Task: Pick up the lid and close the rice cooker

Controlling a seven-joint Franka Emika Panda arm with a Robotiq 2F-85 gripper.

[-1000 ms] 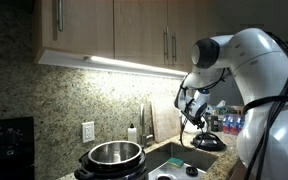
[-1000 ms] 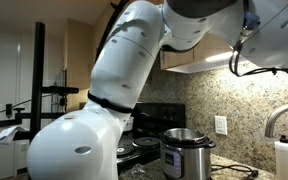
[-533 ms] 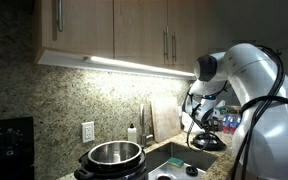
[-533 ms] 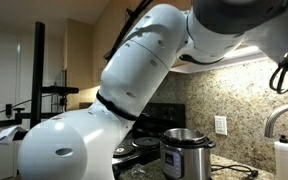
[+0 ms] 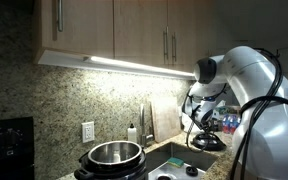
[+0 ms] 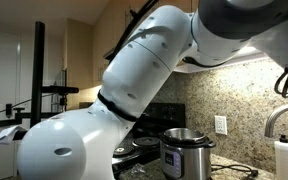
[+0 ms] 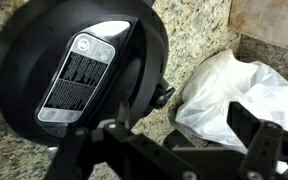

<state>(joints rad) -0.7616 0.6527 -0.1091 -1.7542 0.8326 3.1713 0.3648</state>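
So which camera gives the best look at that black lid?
The wrist view: the lid fills much of the picture, label showing, on the granite counter beside a white bag. In an exterior view it seems only a small dark shape below the arm; elsewhere, out of frame.

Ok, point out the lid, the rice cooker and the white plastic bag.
lid (image 7: 79, 75): wrist view, on its silver label.
rice cooker (image 6: 192, 158): in an exterior view, on its side wall.
white plastic bag (image 7: 239, 95): wrist view, on its crumpled middle.
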